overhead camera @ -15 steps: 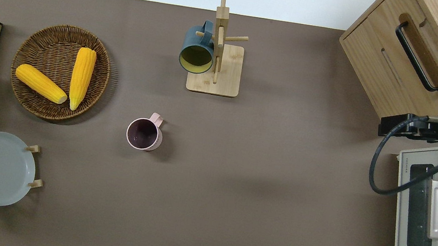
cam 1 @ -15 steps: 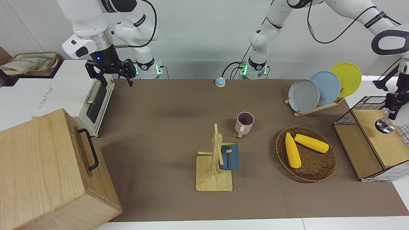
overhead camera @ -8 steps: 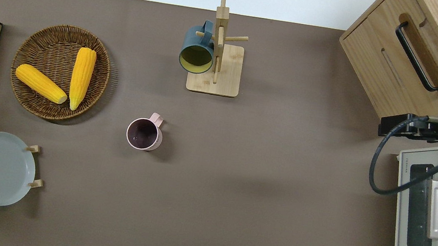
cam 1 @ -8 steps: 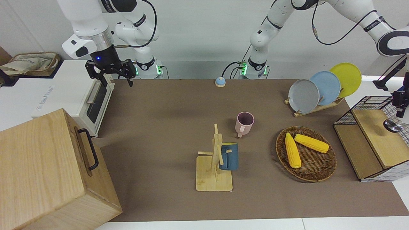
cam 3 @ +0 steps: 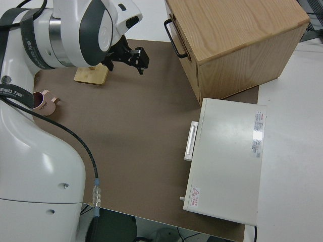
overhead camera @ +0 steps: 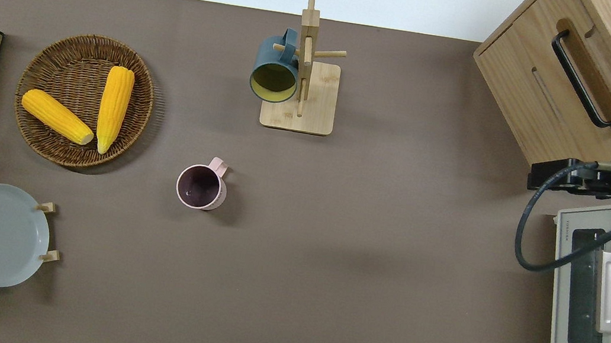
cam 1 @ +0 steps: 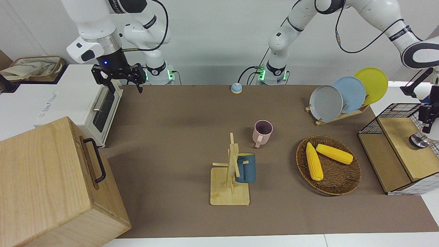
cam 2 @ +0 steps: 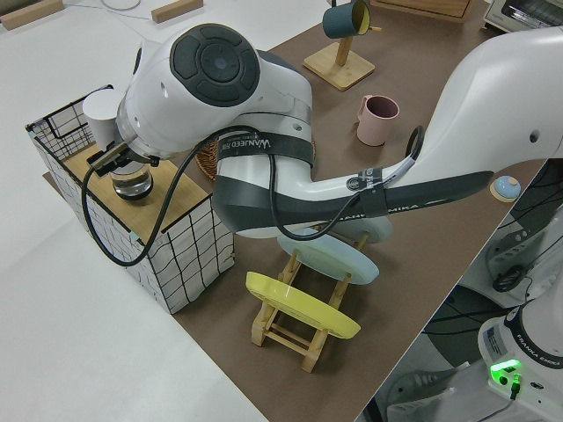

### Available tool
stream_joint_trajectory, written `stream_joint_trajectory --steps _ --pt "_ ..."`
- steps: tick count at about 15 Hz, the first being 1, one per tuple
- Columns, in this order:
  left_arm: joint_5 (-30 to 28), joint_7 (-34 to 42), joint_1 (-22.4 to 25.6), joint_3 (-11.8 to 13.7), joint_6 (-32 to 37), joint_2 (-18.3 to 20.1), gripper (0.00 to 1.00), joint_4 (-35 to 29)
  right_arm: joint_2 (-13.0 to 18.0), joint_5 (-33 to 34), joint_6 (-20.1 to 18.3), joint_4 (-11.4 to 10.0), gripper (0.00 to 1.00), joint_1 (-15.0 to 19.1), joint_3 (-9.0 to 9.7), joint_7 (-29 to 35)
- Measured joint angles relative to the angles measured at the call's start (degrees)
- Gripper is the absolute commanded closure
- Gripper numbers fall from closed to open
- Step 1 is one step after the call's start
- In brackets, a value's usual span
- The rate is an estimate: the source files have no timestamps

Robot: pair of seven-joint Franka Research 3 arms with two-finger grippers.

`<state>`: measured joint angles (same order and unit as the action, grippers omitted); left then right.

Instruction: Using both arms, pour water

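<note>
L gripper (cam 1: pixel 427 125) w/ glass (cam 1: pixel 417 140) shifted outward over rack, jaws unclear, R parked, jaws apart, pink mug (cam 1: pixel 262 132) empty

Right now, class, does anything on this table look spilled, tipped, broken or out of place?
Nothing stands out. The pink mug stands upright, the blue mug hangs on its rack, both corn cobs lie in the basket, and no spill shows.

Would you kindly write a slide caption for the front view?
Left gripper holds a glass over the wire shelf; right arm parked.
</note>
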<state>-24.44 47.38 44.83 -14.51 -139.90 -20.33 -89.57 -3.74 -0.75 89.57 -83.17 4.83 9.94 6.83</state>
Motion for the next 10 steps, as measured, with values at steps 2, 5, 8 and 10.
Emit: stream_joint_trajectory --steps 2,5,8,10 --pt "0.0 0.0 0.0 0.0 0.0 -0.6 0.92 0.0 0.0 0.0 0.0 0.0 0.009 0.0 0.0 0.0" --pt "0.0 0.0 0.0 0.0 -0.1 -0.9 0.78 0.0 0.0 0.0 0.0 0.0 0.009 0.0 0.0 0.0" --pt "0.0 0.0 0.0 0.0 -0.1 -0.9 0.09 0.0 0.0 0.0 0.0 0.0 0.009 0.0 0.0 0.0" --pt "0.0 0.1 0.0 0.0 -0.1 -1.0 0.0 0.0 0.0 0.0 0.0 0.0 0.009 0.0 0.0 0.0"
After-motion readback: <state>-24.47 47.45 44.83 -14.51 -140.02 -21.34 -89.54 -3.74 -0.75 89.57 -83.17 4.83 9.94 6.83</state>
